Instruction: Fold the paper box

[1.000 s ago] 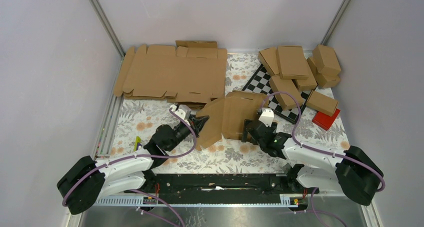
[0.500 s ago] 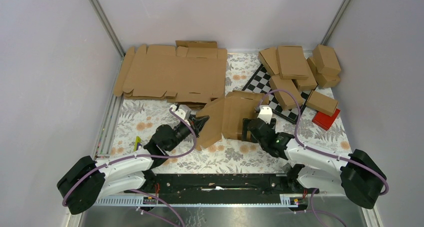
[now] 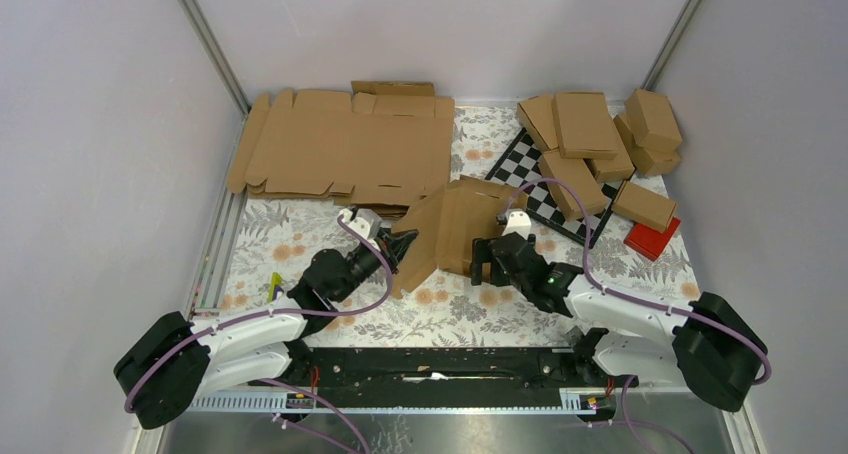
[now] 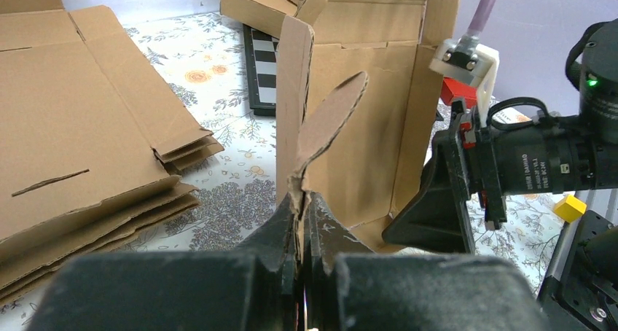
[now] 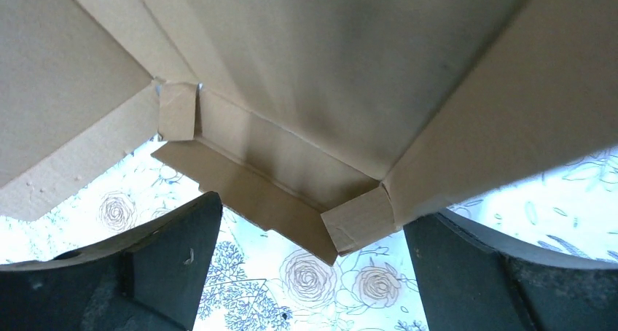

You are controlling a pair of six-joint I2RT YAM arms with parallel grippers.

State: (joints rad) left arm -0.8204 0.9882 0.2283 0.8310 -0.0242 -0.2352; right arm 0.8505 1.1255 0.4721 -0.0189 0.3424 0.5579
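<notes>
The paper box [image 3: 455, 229] stands half-raised at the middle of the tabletop [image 3: 300, 244], one wall upright and its flaps loose. The left claw [image 4: 302, 222] is squeezed tight on the thin edge of a rounded side flap, likely to pin that side so the card cannot slide while the other arm works. The right claw [image 3: 492, 266] gapes wide, a finger on each side of the box's lower end. I judge it is set to catch or press that end, though I cannot tell whether it touches the card. Counted: one box being worked, one chequered board [image 3: 520, 164] and some seven folded cartons [image 3: 585, 124] heaped at the far right corner, one red block [image 3: 652, 239] by the right edge, and one stack of flat blanks [image 3: 340, 154] at the far left corner, its layers too close to count
</notes>
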